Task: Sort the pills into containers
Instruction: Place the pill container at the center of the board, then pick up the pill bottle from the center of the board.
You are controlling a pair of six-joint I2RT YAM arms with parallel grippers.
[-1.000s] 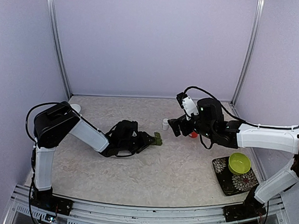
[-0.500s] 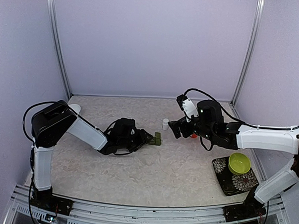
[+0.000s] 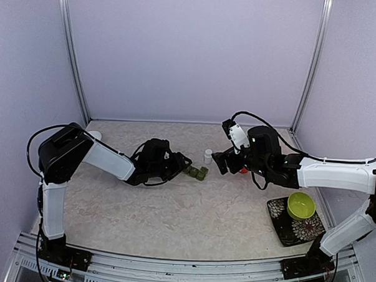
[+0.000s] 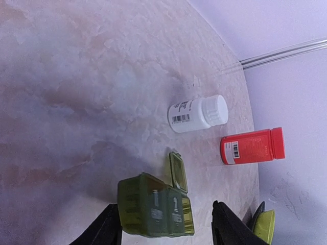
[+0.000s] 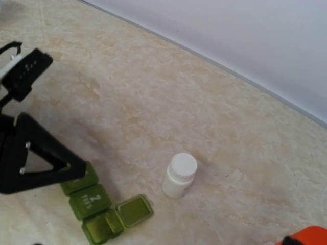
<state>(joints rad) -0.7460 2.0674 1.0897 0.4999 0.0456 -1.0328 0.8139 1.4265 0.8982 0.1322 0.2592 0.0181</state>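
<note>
The containers, a dark green pill box (image 4: pixel 153 206) (image 3: pixel 196 172) (image 5: pixel 91 200), lie on the table with one end lid flipped open. My left gripper (image 4: pixel 166 227) (image 3: pixel 181 165) is open astride the box; one finger (image 5: pixel 43 153) stands right at its end and the other is well apart from it. A white bottle (image 3: pixel 208 155) (image 4: pixel 198 114) (image 5: pixel 180 175) and a red-orange bottle (image 4: pixel 253 146) (image 3: pixel 243 170) stand just beyond. My right gripper (image 3: pixel 220 160) hovers open beside the white bottle with nothing in it. No pills show.
A lime-green bowl (image 3: pixel 300 205) sits on a dark flowered plate (image 3: pixel 283 225) at the front right. A white bowl (image 3: pixel 94 135) is at the back left behind the left arm. Walls close in the table on three sides.
The left jaws have widened and let go of the pill box, which now lies flat in a row on the table. The left wrist has drawn back slightly. The right arm barely moved.
</note>
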